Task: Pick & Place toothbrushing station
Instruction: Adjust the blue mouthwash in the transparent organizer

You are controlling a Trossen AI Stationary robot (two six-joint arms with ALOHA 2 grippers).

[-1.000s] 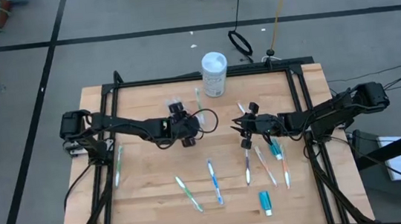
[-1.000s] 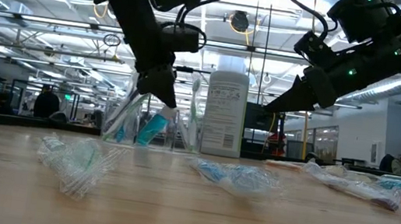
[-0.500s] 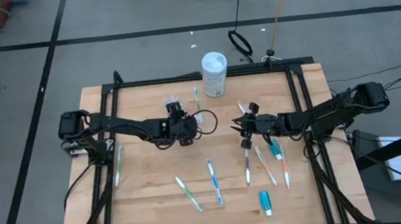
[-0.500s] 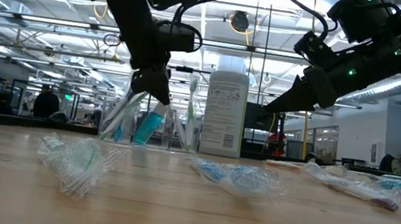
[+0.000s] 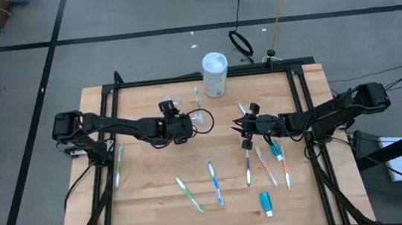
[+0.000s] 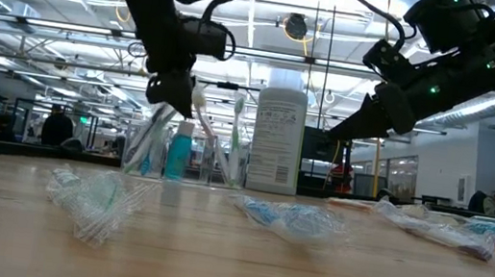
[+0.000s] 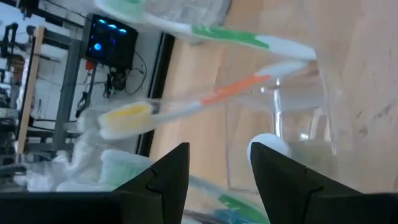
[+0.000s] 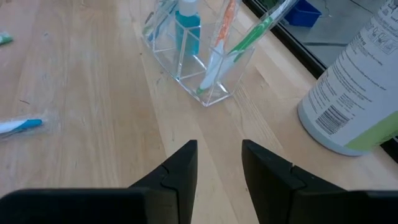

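The toothbrushing station (image 8: 198,61), a clear plastic holder, stands on the table's far middle (image 5: 198,117). In it are an upright teal tube (image 6: 178,150), an orange toothbrush (image 8: 225,28) and a green toothbrush (image 8: 258,28) that leans against its rim. My left gripper (image 6: 175,99) hangs open just above the holder's left side (image 5: 187,123), and in its wrist view (image 7: 219,162) nothing sits between the fingers. To the holder's right, my right gripper (image 5: 242,129) waits open above the table, pointing at the station (image 8: 219,155).
A white lidded tub (image 5: 215,73) stands behind the station at the far edge. Several wrapped toothbrushes (image 5: 214,182) and a teal tube (image 5: 266,203) lie on the near half. Another toothbrush (image 5: 118,166) lies by the left rail. Clear wrapping (image 5: 172,100) sits beside the holder.
My left gripper has risen and drawn back toward the table's left edge, away from the holder. The teal tube in the holder, tilted under the gripper a second ago, now stands upright.
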